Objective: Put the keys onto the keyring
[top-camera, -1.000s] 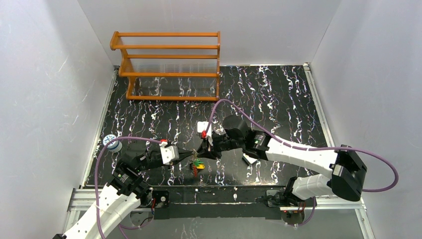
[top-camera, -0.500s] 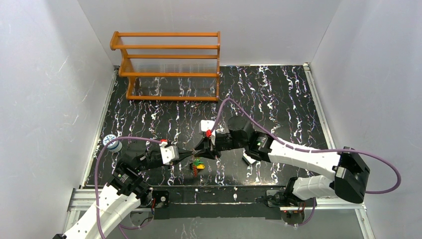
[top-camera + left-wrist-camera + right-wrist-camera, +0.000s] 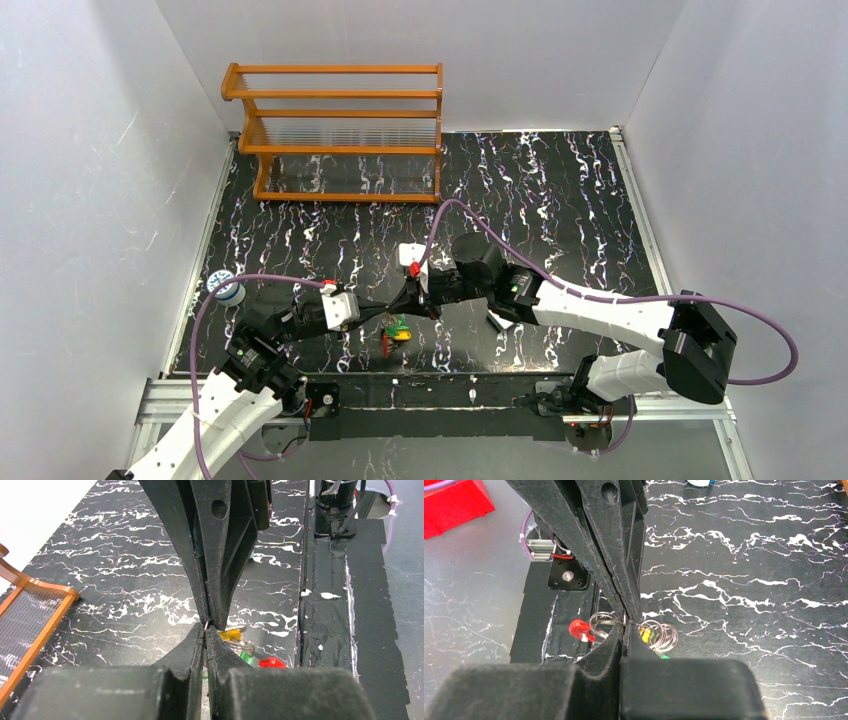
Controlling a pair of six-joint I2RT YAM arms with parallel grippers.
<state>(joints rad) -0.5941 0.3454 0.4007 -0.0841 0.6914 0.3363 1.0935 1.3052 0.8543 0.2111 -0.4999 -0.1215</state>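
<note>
we are holding the keyring [image 3: 667, 635] tip to tip above the table [image 3: 560, 200]: our left gripper [image 3: 205, 635] and right gripper [image 3: 624, 632] are each clamping tight on its thin wire. the yellow key [image 3: 645, 634] and green key [image 3: 664, 656] are dangling at its loops, just under the fingertips.

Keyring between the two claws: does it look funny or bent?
A little. The keyring looks stretched into loose wire loops, like a spring, where the left claw and the right claw pinch it tip to tip.
</note>
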